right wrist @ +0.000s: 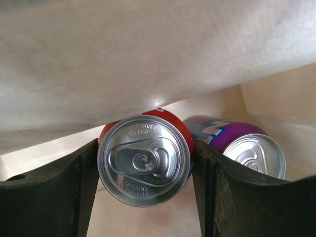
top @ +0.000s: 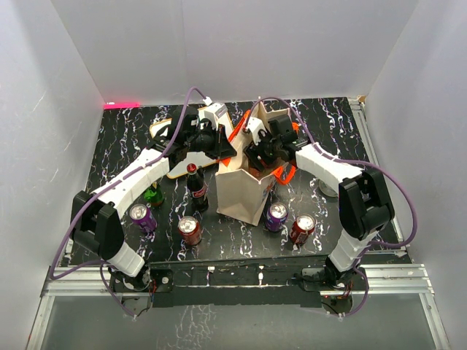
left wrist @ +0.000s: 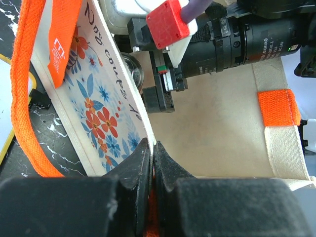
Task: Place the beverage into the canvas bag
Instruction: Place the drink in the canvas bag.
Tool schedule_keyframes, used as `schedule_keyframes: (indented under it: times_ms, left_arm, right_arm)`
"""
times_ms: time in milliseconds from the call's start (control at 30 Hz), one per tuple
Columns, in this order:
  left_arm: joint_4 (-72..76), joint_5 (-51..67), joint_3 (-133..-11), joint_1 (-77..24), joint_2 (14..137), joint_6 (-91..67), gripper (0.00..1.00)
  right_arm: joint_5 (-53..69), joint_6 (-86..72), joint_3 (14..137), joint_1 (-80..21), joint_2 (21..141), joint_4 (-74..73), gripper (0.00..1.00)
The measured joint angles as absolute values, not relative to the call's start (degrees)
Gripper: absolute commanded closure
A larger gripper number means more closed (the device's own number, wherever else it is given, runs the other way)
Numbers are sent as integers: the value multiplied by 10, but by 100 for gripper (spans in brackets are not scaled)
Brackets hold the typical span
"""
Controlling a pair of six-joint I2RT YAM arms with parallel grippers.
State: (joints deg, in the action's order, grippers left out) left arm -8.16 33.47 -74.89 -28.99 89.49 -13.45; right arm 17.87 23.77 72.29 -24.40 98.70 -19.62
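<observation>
Fingers of our right gripper clasp the red can by its sides, its top facing the wrist, inside the canvas bag beside a purple can; our left gripper pinches the bag's rim.

- canvas bag, floral side panel: one line of dark cursive script along the panel; opens with what looks like "No", the rest cannot be made out
- orange tag on the bag's handle: small white square-ish logo with tiny print beside it, illegible
- black motor housing: rows of small white print, too fine to read
- red can, lid: embossed lettering round the tab, not legible
- purple can: part of large white-and-blue lettering, word cut off
- bottle: red label, wording too small
</observation>
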Motion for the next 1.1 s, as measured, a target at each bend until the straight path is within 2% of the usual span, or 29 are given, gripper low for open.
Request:
schedule_keyframes:
  times_ms: [500, 700, 933, 1100]
  left_arm:
    - [-82, 335, -749, -290, 894, -130, 100]
    - [-82, 335, -749, -290, 894, -130, 100]
    - [-82, 335, -748, -290, 894, -130, 100]
    - [-82, 335, -748, -290, 894, -128, 100]
  right_arm:
    - [170, 234, 723, -233, 987, -178, 87]
    - [167, 235, 723, -231, 998, -171, 82]
    - [164, 234, 726, -230, 1024, -163, 70]
    - [164, 235, 726, -229, 1025, -163, 66]
